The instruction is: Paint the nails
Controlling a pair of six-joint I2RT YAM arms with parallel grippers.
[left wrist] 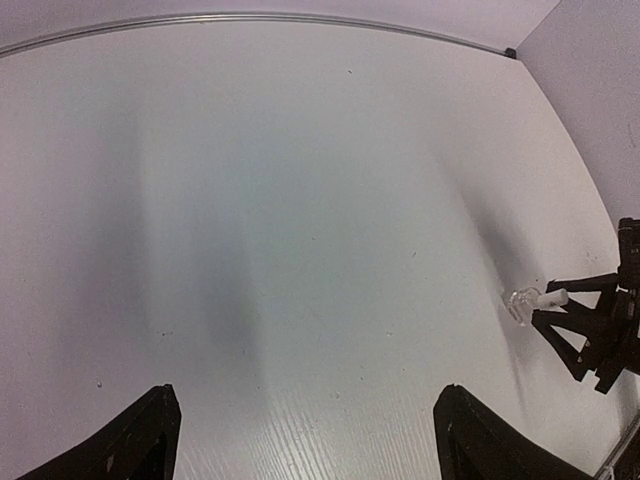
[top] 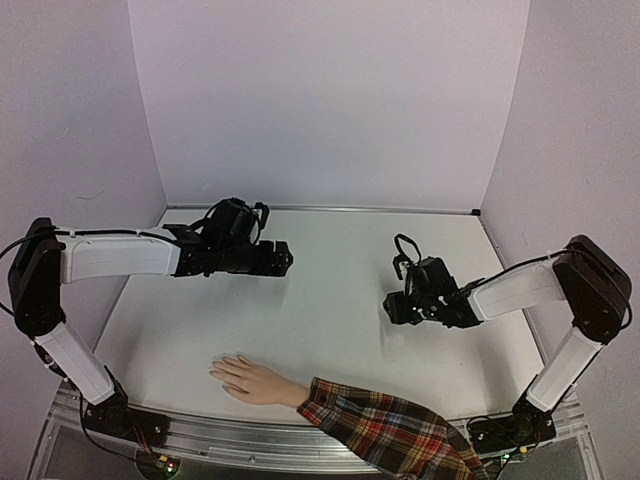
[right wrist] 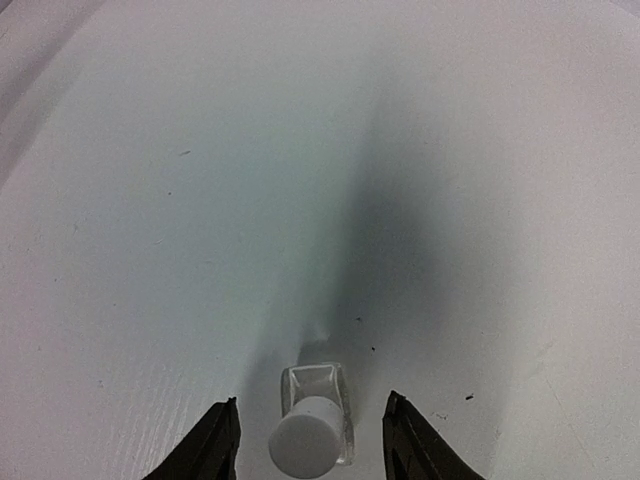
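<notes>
**Nails (top: 214,371) lie well behind my claws**

They tip the mannequin hand (top: 252,381), flat on the worktop (top: 330,330) near my bases. My right claw (right wrist: 312,442) straddles a small clear white-capped bottle (right wrist: 316,420) with gaps on either side, not gripping it. My left claw (left wrist: 305,440) gapes wide, holding nothing.

We are in a robot lab cell.
We see a white tabletop (top: 330,300) boxed by plain pale walls (top: 330,100), an aluminium rail (top: 220,437) at its near edge, the left arm (top: 115,257) and right arm (top: 515,288) mounted there.
</notes>
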